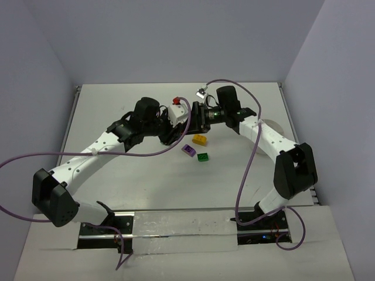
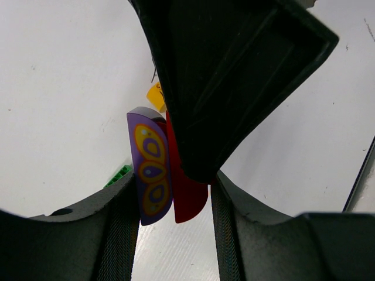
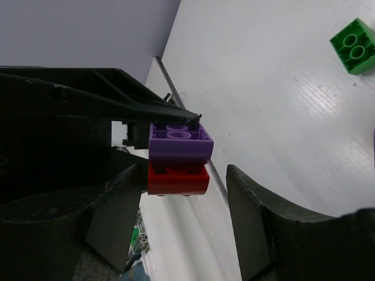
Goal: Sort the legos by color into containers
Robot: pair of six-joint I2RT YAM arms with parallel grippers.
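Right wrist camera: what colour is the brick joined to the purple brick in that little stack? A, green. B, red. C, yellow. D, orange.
B: the purple brick is stacked directly on a red brick, while the only green brick in that view lies apart at the upper right.

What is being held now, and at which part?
The left claw appears to pinch a stacked pair, purple brick on red brick, across its top and bottom faces. The right claw stands open around it.

Joined, purple brick (image 3: pixel 179 142) atop red brick (image 3: pixel 177 179)
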